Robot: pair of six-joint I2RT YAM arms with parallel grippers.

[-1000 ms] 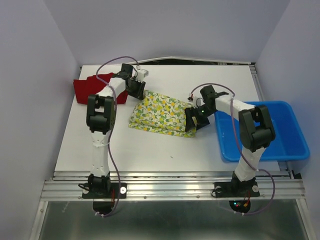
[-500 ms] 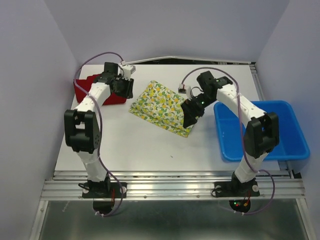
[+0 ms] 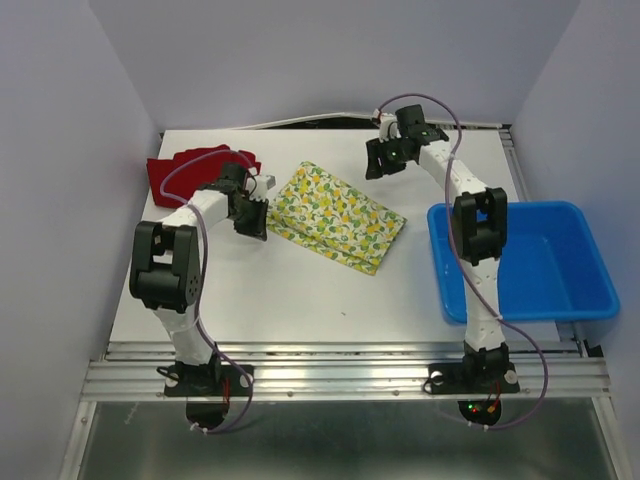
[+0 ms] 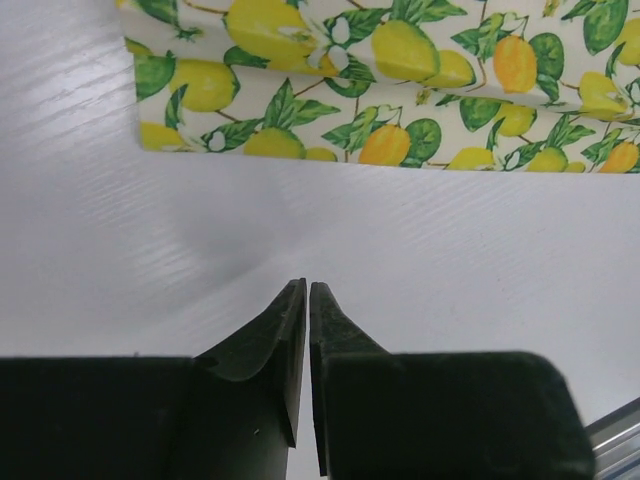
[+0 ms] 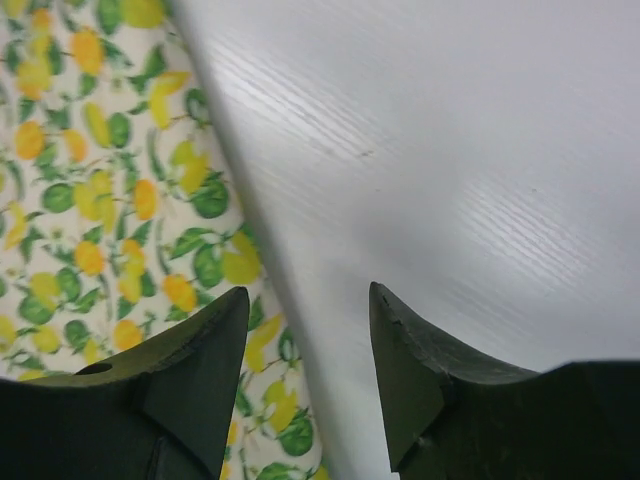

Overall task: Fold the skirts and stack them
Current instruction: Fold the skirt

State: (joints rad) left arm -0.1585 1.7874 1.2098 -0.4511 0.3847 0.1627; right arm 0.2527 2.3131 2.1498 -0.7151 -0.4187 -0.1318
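Jaws of the left gripper (image 4: 307, 290) are seen closed together on nothing, just beside the left end of the lemon-print skirt (image 3: 335, 215); those of the right gripper (image 5: 308, 295) are set apart and empty. The lemon-print skirt is laid flat at the middle of the table (image 3: 300, 290), and the red skirt (image 3: 185, 170) is found at its far left.

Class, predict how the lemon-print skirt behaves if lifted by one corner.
Probably floppy: the lemon-print skirt lies flat as thin cloth. Its folded layers would likely fall open, as nothing pins them. It looks light and may slide on the smooth table.
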